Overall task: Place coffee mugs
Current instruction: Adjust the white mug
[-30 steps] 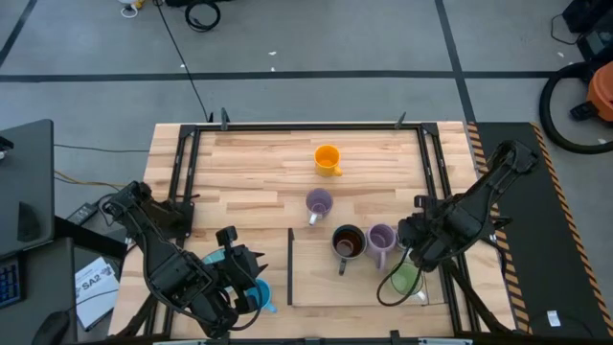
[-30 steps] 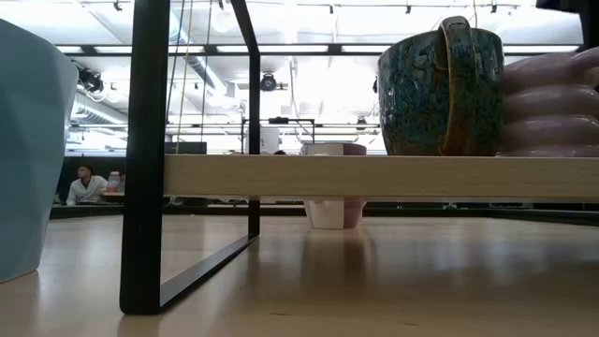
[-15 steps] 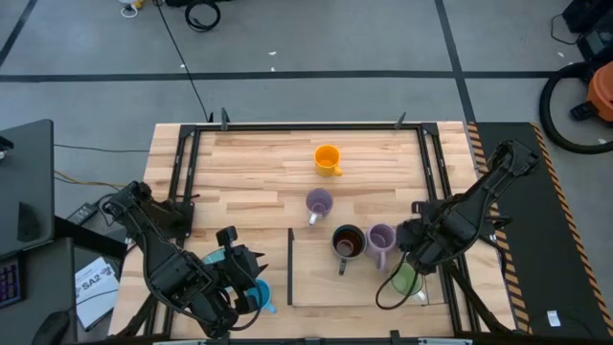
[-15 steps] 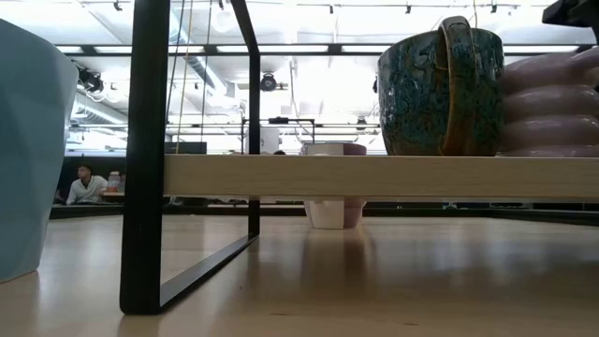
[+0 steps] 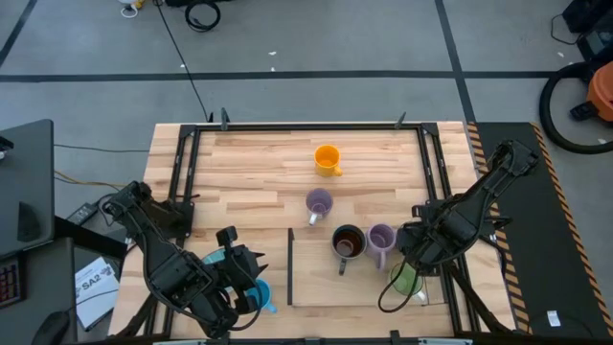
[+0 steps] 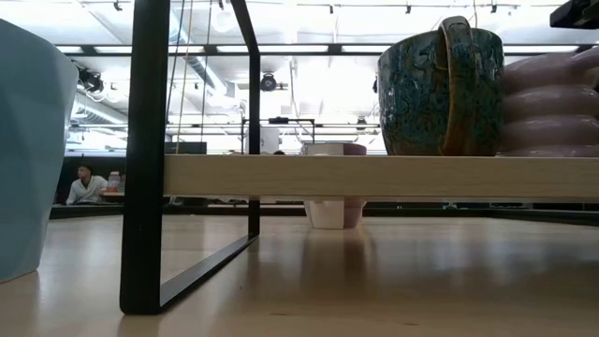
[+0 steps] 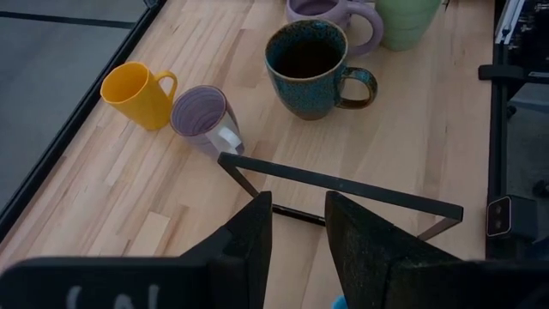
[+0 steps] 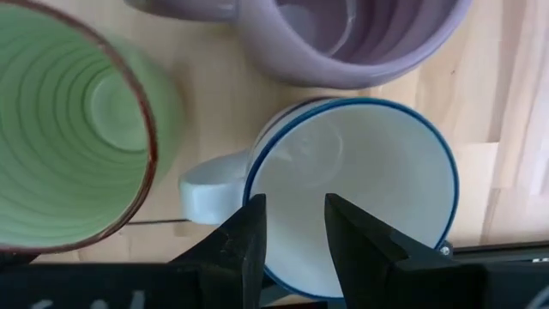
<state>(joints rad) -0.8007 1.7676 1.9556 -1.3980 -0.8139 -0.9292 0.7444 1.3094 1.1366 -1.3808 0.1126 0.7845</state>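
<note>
My right gripper (image 5: 414, 243) (image 8: 293, 206) hangs fingers-down over a white, blue-rimmed mug (image 8: 369, 172), narrowly open. That mug stands upright on a raised wooden shelf between a green mug (image 8: 60, 129) (image 5: 406, 280) and a purple mug (image 8: 360, 43) (image 5: 381, 238). The arm hides the white mug in the high view. A dark teal mug with a brown inside (image 5: 347, 241) (image 6: 440, 89) also stands on the shelf. My left gripper (image 5: 249, 278) (image 7: 296, 202) waits narrowly open at the near left, beside a bright blue mug (image 5: 259, 293) (image 6: 23, 140) standing on the table. My right gripper points down at the white mug from above. One finger (image 8: 255, 232) covers the rim beside the handle (image 8: 210, 184) and the other shows over the mug's inside. I cannot tell whether either finger touches the mug.
An orange mug (image 5: 328, 158) and a second purple mug with a white handle (image 5: 318, 203) (image 6: 332, 187) stand on the table beyond the shelf. The shelf board (image 6: 374, 176) rests on a black metal frame (image 6: 148, 168) (image 7: 343, 184). Black rails edge the table's sides (image 5: 182, 172).
</note>
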